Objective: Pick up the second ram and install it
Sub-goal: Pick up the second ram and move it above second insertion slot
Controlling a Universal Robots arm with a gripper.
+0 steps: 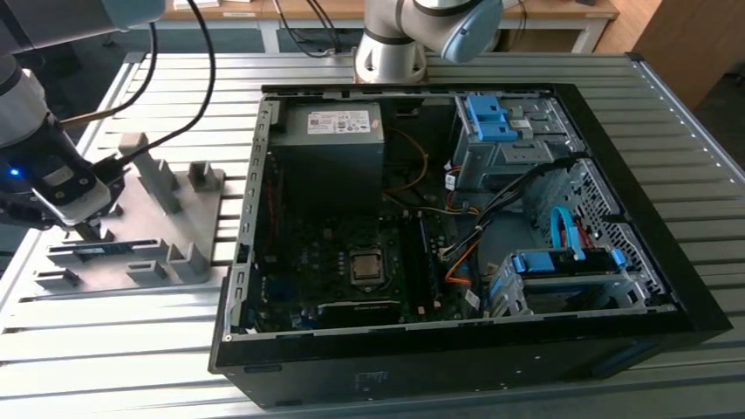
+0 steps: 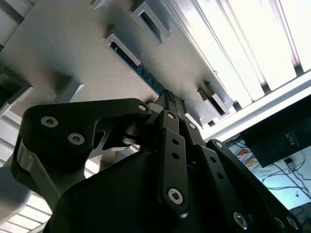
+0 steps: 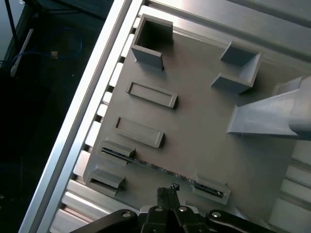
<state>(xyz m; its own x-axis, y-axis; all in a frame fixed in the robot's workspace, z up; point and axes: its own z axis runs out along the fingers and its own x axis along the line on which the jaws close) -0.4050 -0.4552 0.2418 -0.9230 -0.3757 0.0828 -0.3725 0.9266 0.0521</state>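
Note:
The second ram (image 1: 111, 249) is a thin dark stick with a blue strip. It stands on edge in two end holders at the near side of the grey fixture plate (image 1: 192, 218), at the exterior view's left. In both wrist views it runs between those holders, as the ram (image 2: 146, 77) and the ram (image 3: 155, 166). My gripper (image 1: 89, 232) hangs just above its middle. The black fingers (image 2: 171, 104) look pressed together, and their tips are at the stick's upper edge. The gripper (image 3: 168, 190) shows a small gap to the ram.
An open computer case (image 1: 466, 218) lies on the slatted metal table (image 1: 140, 349), with a motherboard and black slot strips (image 1: 427, 253) inside. The fixture plate carries several raised grey blocks (image 3: 150, 43). The table edge (image 3: 73, 141) is close beside the plate.

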